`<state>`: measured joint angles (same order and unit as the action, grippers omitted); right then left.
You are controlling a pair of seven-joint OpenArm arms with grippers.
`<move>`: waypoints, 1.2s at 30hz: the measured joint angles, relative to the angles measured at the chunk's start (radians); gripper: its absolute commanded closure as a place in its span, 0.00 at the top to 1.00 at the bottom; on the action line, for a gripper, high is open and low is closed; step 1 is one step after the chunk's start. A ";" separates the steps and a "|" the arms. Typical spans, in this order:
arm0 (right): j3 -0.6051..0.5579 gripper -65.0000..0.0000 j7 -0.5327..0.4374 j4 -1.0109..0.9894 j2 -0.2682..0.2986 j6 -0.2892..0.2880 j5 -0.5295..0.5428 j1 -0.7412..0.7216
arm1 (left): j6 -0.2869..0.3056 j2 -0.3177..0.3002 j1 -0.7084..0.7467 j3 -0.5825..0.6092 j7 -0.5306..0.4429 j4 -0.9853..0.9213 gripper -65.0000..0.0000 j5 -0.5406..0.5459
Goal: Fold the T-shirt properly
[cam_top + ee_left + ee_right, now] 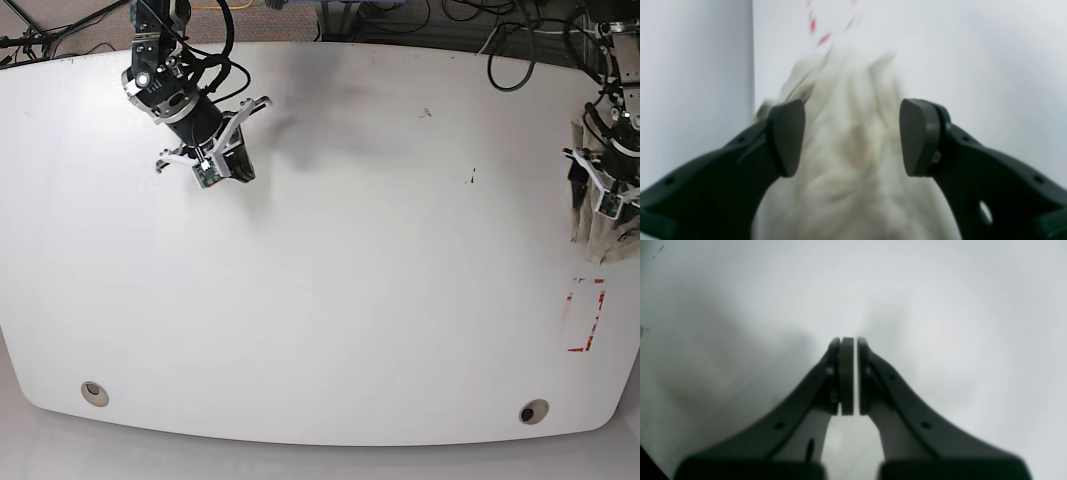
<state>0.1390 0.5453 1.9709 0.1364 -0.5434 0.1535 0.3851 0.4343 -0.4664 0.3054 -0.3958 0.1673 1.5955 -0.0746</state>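
The T-shirt [603, 238] is a bunched beige heap at the table's far right edge in the base view. In the left wrist view the T-shirt [853, 156] is blurred and fills the space between and beyond the two dark fingers. My left gripper [852, 106] stands open over it, pads wide apart on either side of the cloth; I cannot see the pads pressing it. My left gripper [606, 200] sits right above the heap. My right gripper [849, 340] is shut with nothing in it, over bare table. My right gripper [238, 165] is at the back left, far from the cloth.
The white table [350, 250] has a red tape outline [585, 320] near its right edge, just in front of the cloth. Two round holes [95, 393] [533, 412] sit near the front edge. Cables [500, 50] lie beyond the back edge.
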 measured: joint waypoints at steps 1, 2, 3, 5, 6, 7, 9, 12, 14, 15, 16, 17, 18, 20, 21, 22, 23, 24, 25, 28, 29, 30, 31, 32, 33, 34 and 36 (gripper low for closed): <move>0.010 0.02 -0.023 0.000 0.000 0.000 -0.002 0.010 | 0.004 0.017 0.010 0.003 -0.011 0.028 0.64 0.001; 0.019 0.02 -0.044 0.000 0.002 0.002 -0.002 0.016 | 0.004 0.034 0.021 0.005 -0.016 0.051 0.64 0.001; 0.027 0.02 -0.072 0.000 0.003 0.002 -0.002 0.026 | 0.004 0.057 0.032 0.005 -0.033 0.082 0.64 0.000; 0.046 0.02 -0.112 -0.002 0.004 0.002 0.000 0.045 | 0.003 0.100 0.056 0.006 -0.089 0.120 0.64 0.000; 0.053 0.02 -0.128 -0.002 0.004 0.003 -0.001 0.051 | 0.004 0.119 0.067 0.006 -0.123 0.132 0.64 0.000; 0.062 0.02 -0.144 -0.002 0.002 0.003 -0.001 0.063 | 0.004 0.135 0.078 0.006 -0.153 0.140 0.64 0.000; 0.077 0.02 -0.178 -0.002 0.001 0.003 -0.001 0.084 | 0.006 0.180 0.101 0.006 -0.219 0.153 0.64 -0.002; 0.086 0.02 -0.220 -0.002 0.000 0.005 -0.001 0.122 | -0.004 0.232 0.148 0.006 -0.306 0.157 0.64 -0.002; 0.102 0.02 -0.231 -0.002 -0.002 0.000 0.000 0.153 | -0.002 0.262 0.195 0.006 -0.344 0.164 0.63 -0.001; 0.111 0.02 -0.236 -0.002 -0.004 -0.002 0.000 0.171 | -0.002 0.277 0.222 0.006 -0.356 0.171 0.63 -0.001; 0.121 0.02 -0.244 -0.002 -0.006 0.000 -0.001 0.190 | -0.003 0.294 0.252 0.006 -0.363 0.178 0.63 -0.001; 0.130 0.02 -0.251 -0.002 -0.008 0.002 -0.001 0.208 | -0.003 0.307 0.280 0.006 -0.364 0.183 0.63 -0.002; 0.142 0.02 -0.259 -0.002 -0.016 0.007 -0.001 0.226 | -0.006 0.321 0.311 0.006 -0.363 0.192 0.63 -0.004; 0.164 0.02 -0.282 -0.002 -0.033 0.006 -0.002 0.258 | -0.008 0.343 0.368 0.012 -0.363 0.207 0.63 -0.005; 0.180 0.02 -0.298 -0.002 -0.047 0.003 -0.001 0.278 | -0.010 0.354 0.406 0.019 -0.363 0.218 0.63 -0.005; 0.191 0.02 -0.311 -0.002 -0.060 0.000 -0.001 0.293 | -0.006 0.362 0.437 0.026 -0.363 0.228 0.63 -0.004; 0.197 0.02 -0.319 -0.002 -0.072 0.000 -0.001 0.309 | -0.004 0.368 0.469 0.031 -0.363 0.239 0.63 -0.006; 0.201 0.02 -0.324 -0.002 -0.083 0.002 -0.001 0.327 | 0.001 0.377 0.506 0.037 -0.365 0.253 0.63 -0.005; 0.200 0.02 -0.326 -0.002 -0.090 0.002 -0.001 0.345 | 0.003 0.386 0.541 0.040 -0.367 0.264 0.63 -0.005; 0.192 0.02 -0.333 -0.002 -0.100 -0.006 0.000 0.405 | -0.013 0.415 0.666 0.050 -0.368 0.306 0.63 -0.004; 0.191 0.02 -0.339 -0.002 -0.100 -0.008 0.000 0.430 | -0.014 0.425 0.716 0.052 -0.367 0.322 0.63 -0.004; 0.191 0.02 -0.342 -0.002 -0.101 -0.010 0.001 0.450 | -0.010 0.431 0.754 0.052 -0.369 0.333 0.63 -0.004; 0.192 0.02 -0.343 -0.002 -0.100 -0.008 0.001 0.472 | -0.009 0.439 0.798 0.058 -0.369 0.346 0.63 -0.003; 0.195 0.02 -0.344 -0.002 -0.100 -0.006 0.000 0.494 | -0.010 0.442 0.834 0.062 -0.372 0.351 0.63 -0.004; 0.195 0.02 -0.351 -0.002 -0.100 0.000 0.000 0.513 | -0.013 0.444 0.863 0.075 -0.372 0.358 0.63 -0.003; 0.196 0.02 -0.364 -0.002 -0.101 0.000 -0.001 0.538 | -0.010 0.447 0.895 0.083 -0.370 0.359 0.63 -0.005; 0.197 0.02 -0.394 -0.004 -0.112 0.002 0.000 0.579 | 0.000 0.447 0.932 0.092 -0.367 0.358 0.63 -0.004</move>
<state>0.3363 0.1513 1.9671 0.0242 -0.5419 0.1532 0.9646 0.4343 -0.0193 1.2373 -0.3035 -0.1997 1.9533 -0.0788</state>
